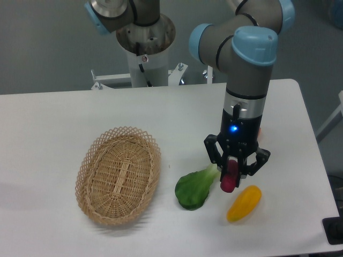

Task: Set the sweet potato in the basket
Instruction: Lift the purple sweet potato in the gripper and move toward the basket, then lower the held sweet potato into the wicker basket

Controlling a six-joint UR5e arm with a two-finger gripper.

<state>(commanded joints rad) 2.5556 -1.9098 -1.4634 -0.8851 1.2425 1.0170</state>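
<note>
The sweet potato (230, 180) is a small magenta tuber held upright between the fingers of my gripper (232, 172), which is shut on it. I cannot tell whether its lower end touches the table. The basket (119, 174) is an oval tan wicker one with a lacy rim. It lies empty on the table well to the left of the gripper.
A green leafy vegetable (195, 188) lies between the basket and the gripper. A yellow-orange pepper (244, 203) lies just right of and below the sweet potato. The table's front edge runs close below them. The arm's base stands at the back.
</note>
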